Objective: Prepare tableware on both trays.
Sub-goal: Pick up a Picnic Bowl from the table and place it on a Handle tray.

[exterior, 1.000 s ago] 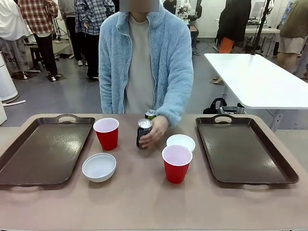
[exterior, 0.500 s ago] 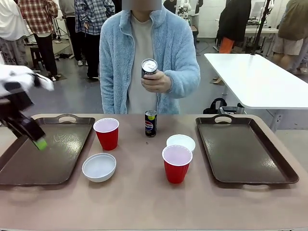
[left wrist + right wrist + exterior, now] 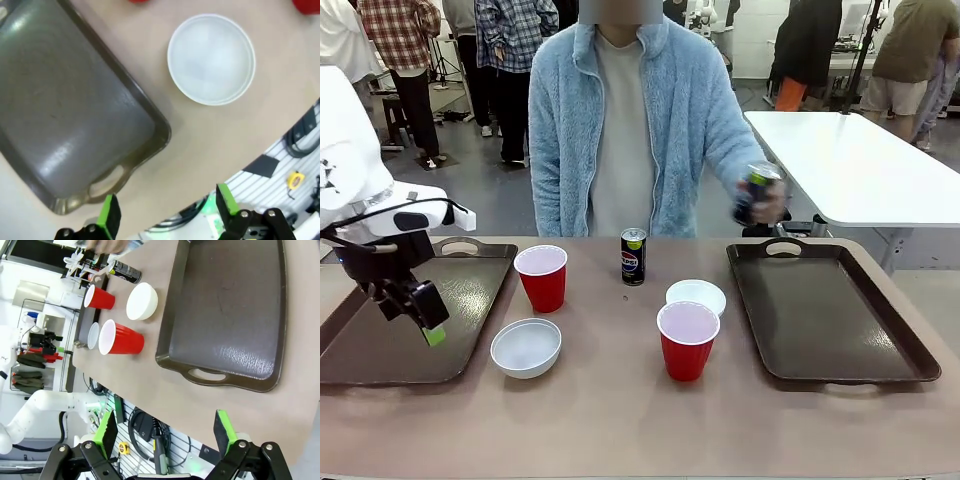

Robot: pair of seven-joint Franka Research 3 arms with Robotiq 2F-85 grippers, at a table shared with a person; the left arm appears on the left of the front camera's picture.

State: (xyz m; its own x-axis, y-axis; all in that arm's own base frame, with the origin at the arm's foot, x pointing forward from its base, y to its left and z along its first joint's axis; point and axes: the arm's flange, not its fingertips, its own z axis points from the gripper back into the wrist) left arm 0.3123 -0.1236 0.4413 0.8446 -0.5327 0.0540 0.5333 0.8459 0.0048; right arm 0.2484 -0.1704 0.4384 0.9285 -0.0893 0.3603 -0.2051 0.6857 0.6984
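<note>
My left gripper [image 3: 428, 325] hangs open over the near part of the left tray [image 3: 380, 350], empty. In the left wrist view the gripper [image 3: 167, 212] looks down on that tray's corner [image 3: 65, 115] and a white bowl [image 3: 211, 58] beside it. On the table stand two red cups [image 3: 541, 277] [image 3: 687, 340], two white bowls [image 3: 526, 347] [image 3: 696, 296] and one dark can [image 3: 633, 256]. The person's hand holds another can [image 3: 755, 195] above the far end of the bare right tray [image 3: 880, 350]. My right gripper [image 3: 165, 432] is open and empty, off the near end of that tray [image 3: 230, 315].
The person stands at the far side of the table, arm stretched toward the right tray. A white table [image 3: 860, 165] and other people are in the background. Bare tabletop lies along the near edge between the trays.
The person lifted one can from the table's middle and carried it right, over the right tray. My left arm came in from the left and moved down over the left tray.
</note>
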